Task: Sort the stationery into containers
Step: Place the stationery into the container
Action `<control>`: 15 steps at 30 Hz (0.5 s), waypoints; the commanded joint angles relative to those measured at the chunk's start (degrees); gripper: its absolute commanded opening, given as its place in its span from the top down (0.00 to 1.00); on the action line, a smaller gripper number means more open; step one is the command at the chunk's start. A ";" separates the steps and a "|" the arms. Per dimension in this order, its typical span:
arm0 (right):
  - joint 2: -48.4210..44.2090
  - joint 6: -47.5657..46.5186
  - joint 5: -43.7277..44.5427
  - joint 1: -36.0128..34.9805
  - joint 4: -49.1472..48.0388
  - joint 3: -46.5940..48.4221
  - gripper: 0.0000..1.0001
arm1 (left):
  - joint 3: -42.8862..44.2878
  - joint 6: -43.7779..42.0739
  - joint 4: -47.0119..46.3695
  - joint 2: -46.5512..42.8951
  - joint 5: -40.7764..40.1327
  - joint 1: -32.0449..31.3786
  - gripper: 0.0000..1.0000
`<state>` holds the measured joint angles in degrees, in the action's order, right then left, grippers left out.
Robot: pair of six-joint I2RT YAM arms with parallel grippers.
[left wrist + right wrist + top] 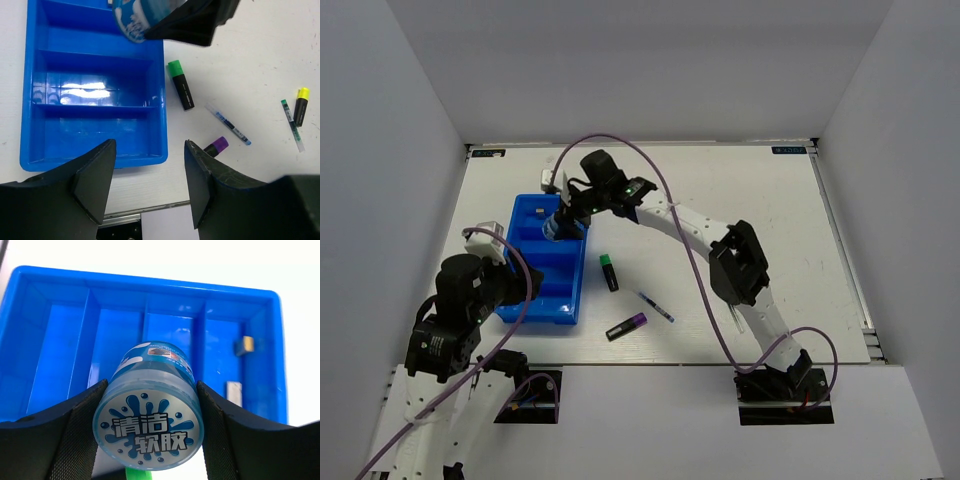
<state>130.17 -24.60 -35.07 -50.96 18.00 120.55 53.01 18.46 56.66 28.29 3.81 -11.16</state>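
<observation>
The right gripper (pixel 150 390) is clamped on the round blue-white tin (pixel 148 415), one finger against each side of its wall. It holds the tin over the far half of the blue tray (pixel 560 292), close to the tray's right long wall. I cannot tell whether the tin touches the tray floor. The tin is tipped: its printed flat end faces back toward the wrist, and its axis points away into the compartments.

The tray's long axis runs from the near edge of the table (pixel 760 220) toward the far edge, with dividers across it. Two small pale erasers (pixel 233 391) lie in the far end compartment.

The left gripper (pixel 147 185) hangs with its jaws spread and nothing between them, over the tray's near short rim.

There is little table left of the tray before the edge. To its right the white surface is wide and bare out to the far and right edges, with loose pieces only near the tray.
- The green-capped highlighter (pixel 609 272) lies nearly parallel to the tray, just beside it, with its cap toward the far side.
- The pen (pixel 656 306) lies on a diagonal.
- The purple-capped highlighter (pixel 626 326) lies crosswise, with its cap to the right.
- Further right, seen from the left wrist, are a yellow-capped highlighter (pixel 300 106) and a second thin pen (pixel 292 125), side by side.
</observation>
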 commanded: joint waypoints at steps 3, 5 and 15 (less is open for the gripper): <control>2.98 -1.50 3.25 -2.56 -6.31 2.06 1.00 | -0.02 -1.41 -1.73 -1.66 -1.79 -0.18 0.33; 3.68 -1.68 4.83 -2.74 -6.84 2.06 1.00 | -0.10 -1.15 -1.56 -2.10 -1.97 -0.27 0.33; 4.48 -4.67 11.87 -3.09 -10.26 0.83 1.00 | -0.81 -1.06 -1.21 -2.81 -1.88 -0.27 0.32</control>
<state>135.59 -27.75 -24.80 -54.26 13.26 120.49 52.84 17.87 56.07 25.87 2.35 -11.22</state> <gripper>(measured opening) 0.700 0.682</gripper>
